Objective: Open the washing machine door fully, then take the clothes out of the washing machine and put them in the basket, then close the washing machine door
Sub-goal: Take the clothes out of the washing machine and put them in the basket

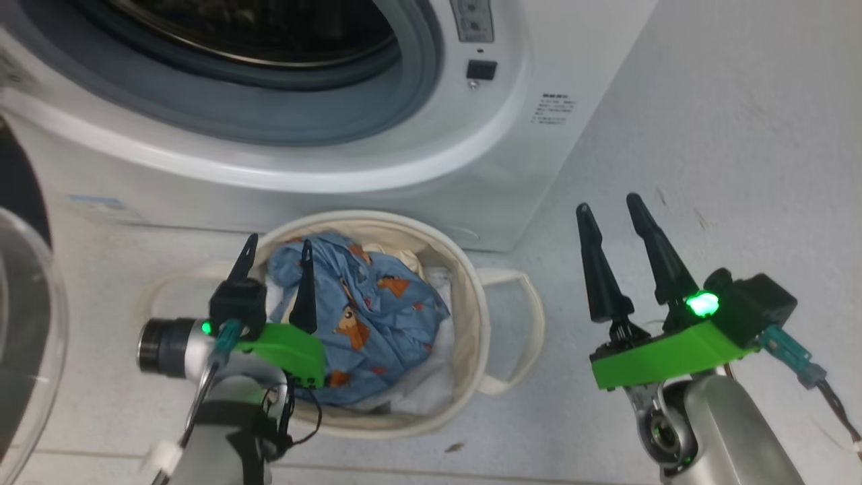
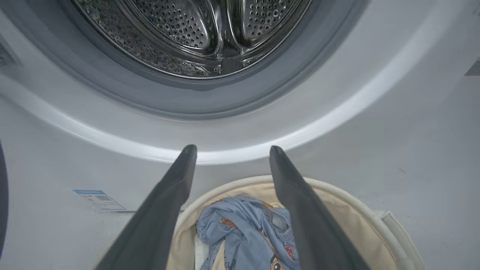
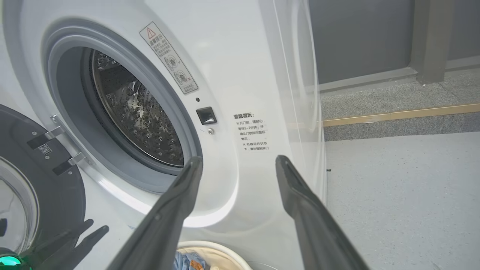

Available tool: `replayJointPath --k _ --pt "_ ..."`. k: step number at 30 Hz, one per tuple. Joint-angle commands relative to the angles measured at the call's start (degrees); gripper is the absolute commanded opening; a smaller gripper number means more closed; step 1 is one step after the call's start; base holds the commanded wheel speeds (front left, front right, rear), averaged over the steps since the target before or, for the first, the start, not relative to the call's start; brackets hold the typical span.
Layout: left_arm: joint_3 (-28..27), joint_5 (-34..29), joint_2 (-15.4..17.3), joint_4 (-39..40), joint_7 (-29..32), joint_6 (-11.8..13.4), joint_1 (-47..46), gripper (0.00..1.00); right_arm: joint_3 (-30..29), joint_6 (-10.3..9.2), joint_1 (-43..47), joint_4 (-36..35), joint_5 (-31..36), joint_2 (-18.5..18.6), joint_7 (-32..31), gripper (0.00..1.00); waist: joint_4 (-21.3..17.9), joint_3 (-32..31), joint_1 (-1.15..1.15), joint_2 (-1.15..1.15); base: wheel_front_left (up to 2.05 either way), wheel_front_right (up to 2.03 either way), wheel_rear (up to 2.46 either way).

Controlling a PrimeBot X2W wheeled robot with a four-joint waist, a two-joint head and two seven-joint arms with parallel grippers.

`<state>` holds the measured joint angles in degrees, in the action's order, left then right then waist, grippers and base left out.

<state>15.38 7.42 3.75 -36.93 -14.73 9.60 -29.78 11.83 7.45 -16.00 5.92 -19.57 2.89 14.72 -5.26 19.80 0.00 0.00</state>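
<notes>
At the left edge of the head view, the washing machine door (image 1: pixel 23 316) stands swung open, its one clear domed glass window smooth and curved inside a glossy black rim. Next comes the left gripper (image 1: pixel 279 240), its two long, dark, tapered fingers spread apart with nothing between them, hanging over the left half of the basket (image 1: pixel 473 306).

The basket is a single round tub of cream canvas with two soft loop handles. It sits on the pale speckled floor (image 1: pixel 714 135), just in front of the washing machine (image 1: pixel 417 168). The clothes (image 1: pixel 367 303) lie inside it: one crumpled blue garment printed with small orange-brown animals is on top, with plain white cloth (image 1: pixel 431 387) beneath and beside it.

Behind the basket rises the washing machine's smooth white front. It has a wide grey rubber gasket (image 2: pixel 187 103) ringing a shiny perforated steel drum (image 2: pixel 180 30), and one small blue label (image 2: pixel 98 199) low on the left.

To the right, well apart from the basket, the right gripper (image 1: pixel 607 201) hovers above bare floor. Its two matte black fingers are parted and empty.
</notes>
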Motion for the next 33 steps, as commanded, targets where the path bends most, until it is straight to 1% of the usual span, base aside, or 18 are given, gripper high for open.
replayJointPath --k 1,7,12,13,18,22,25,28,33 --pt "-2.6 0.4 0.8 4.6 -0.3 0.5 2.1 1.0 1.0 0.03 1.0 -1.6 0.6 0.0 0.3 1.0 1.4 -2.1 0.0 0.0 0.0 0.0 0.0" --pt "-4.3 -1.2 0.7 18.8 -0.3 1.4 9.5 1.0 -0.1 0.03 2.8 -1.5 1.3 0.0 0.3 1.0 3.4 -4.6 0.0 0.0 0.0 0.0 0.0" --pt "-5.1 -1.9 0.3 26.6 -0.3 2.1 14.7 1.0 -0.5 0.03 3.8 -1.3 1.2 0.0 0.3 1.0 4.1 -6.2 0.0 0.0 0.0 0.0 0.0" --pt "-5.1 -1.9 0.3 26.6 -0.3 2.1 14.7 1.0 -0.5 0.03 3.8 -1.3 1.2 0.0 0.3 1.0 4.1 -6.2 0.0 0.0 0.0 0.0 0.0" --pt "-5.6 -1.7 -0.1 31.9 -0.3 2.9 19.1 1.0 -1.4 0.03 5.4 -1.1 0.8 0.0 0.3 1.0 4.3 -8.1 0.0 0.0 0.0 0.0 0.0" --pt "-5.1 -1.2 -0.5 34.6 -0.3 2.8 21.9 1.0 -1.5 0.03 6.4 -0.7 0.7 0.0 0.3 1.0 4.1 -9.7 0.0 0.0 0.0 0.0 0.0" --pt "-4.7 -0.6 -0.6 35.8 -0.3 1.9 23.4 1.0 -1.7 0.03 7.0 -0.5 0.2 0.0 0.3 1.0 4.0 -10.8 0.0 0.0 0.0 0.0 0.0" --pt "-3.4 -1.0 -0.7 36.0 -0.3 -0.3 24.8 1.0 -1.7 0.03 7.4 -0.3 -0.4 0.0 0.3 1.0 3.8 -11.9 0.0 0.0 0.0 0.0 0.0" --pt "-3.8 -1.8 -0.7 35.8 -0.3 -0.3 26.5 1.0 -3.7 0.03 7.8 -0.3 -1.2 0.0 0.3 1.0 3.6 -13.7 0.0 0.0 0.0 0.0 0.0"
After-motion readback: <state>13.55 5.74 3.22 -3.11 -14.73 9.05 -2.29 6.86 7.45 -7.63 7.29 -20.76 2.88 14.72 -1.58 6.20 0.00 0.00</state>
